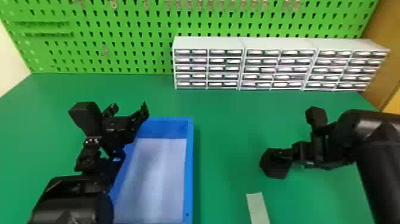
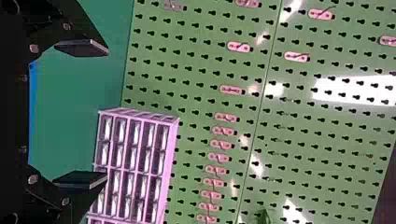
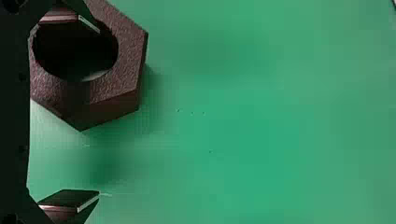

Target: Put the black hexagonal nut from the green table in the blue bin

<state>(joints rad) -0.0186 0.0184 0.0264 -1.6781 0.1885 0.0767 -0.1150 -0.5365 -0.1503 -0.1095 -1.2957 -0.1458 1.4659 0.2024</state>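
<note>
Nut [image 3: 128,56] has a grainy, hexagonal, round-holed face.

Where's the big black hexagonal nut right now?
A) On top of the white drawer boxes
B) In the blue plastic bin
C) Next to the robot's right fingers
C, because the black hexagonal nut is right by the right fingers, outside the blue plastic bin.

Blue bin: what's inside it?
In the blue bin, the visible floor is pale and bare; the left tool hides its far left corner, so I can't tell what's there.
</note>
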